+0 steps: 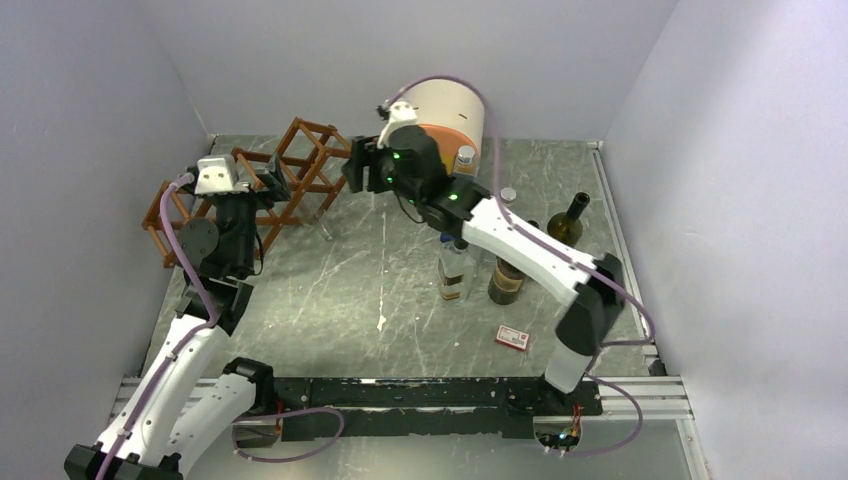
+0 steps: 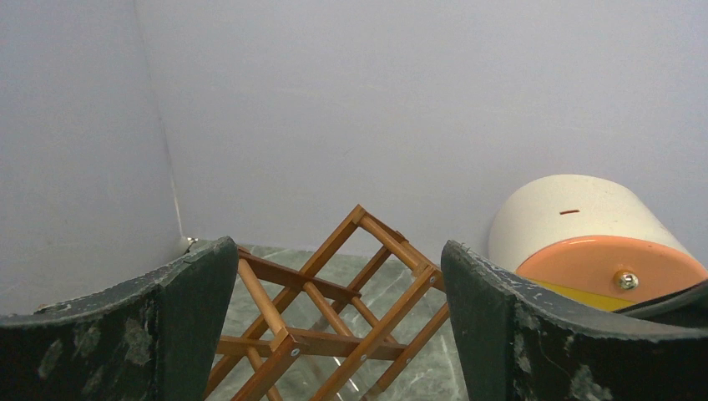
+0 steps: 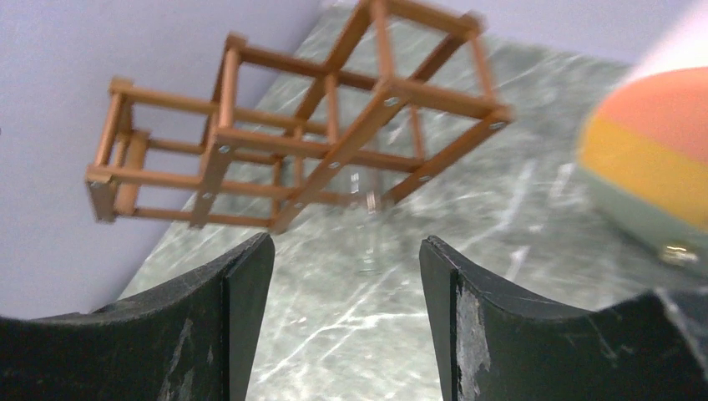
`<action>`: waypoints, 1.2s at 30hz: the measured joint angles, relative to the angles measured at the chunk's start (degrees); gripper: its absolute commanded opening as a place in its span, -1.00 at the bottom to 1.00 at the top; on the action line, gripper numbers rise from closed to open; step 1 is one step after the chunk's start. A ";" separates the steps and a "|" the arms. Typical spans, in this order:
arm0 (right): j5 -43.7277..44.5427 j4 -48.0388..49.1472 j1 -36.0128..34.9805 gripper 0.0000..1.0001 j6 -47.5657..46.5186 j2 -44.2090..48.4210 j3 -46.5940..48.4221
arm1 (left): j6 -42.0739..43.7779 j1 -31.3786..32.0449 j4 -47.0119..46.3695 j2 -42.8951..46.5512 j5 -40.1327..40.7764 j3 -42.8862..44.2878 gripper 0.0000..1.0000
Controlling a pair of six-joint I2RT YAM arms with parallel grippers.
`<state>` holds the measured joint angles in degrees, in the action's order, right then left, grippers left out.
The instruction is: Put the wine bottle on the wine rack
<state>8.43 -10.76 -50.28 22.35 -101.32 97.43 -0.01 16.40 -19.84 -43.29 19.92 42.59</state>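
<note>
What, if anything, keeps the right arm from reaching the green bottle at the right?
Probably nothing: the green bottle stands uncovered right of its forearm. The open right end effector is out by the wine rack, so it must retract first.

Reddish-brown wine rack (image 1: 305, 165), grey white-veined table (image 1: 350, 290), cream-and-orange cabinet (image 1: 445, 105), red box (image 1: 513, 338)

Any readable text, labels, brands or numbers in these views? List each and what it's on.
No text can be read in any view.
Red-and-white box: has print, too small to read.
Dark bottle: tan label, too small and blurred to read.
</note>
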 measured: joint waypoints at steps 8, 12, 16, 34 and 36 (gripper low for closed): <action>18.14 -9.60 0.09 0.37 -4.87 16.85 -8.87 | -0.74 0.00 0.04 0.31 -1.53 0.00 0.91; 25.27 -13.97 0.09 0.37 -5.68 22.23 -11.23 | -0.90 0.00 0.04 0.37 -2.27 0.00 0.91; 29.16 -17.62 0.09 0.37 -6.16 26.69 -15.72 | -0.92 0.00 0.04 0.22 -2.67 0.00 0.91; 20.87 -24.30 0.09 0.15 -6.40 32.81 -27.87 | -1.36 0.00 0.02 -2.45 -5.16 0.00 0.91; 20.76 -24.28 0.09 0.01 -6.27 32.81 -28.48 | -1.36 0.00 0.02 -2.71 -5.46 -0.02 0.91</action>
<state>29.19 -35.05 -50.19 16.08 -68.51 68.95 -1.37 16.40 -19.81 -46.00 14.46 42.57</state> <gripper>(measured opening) 0.591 0.954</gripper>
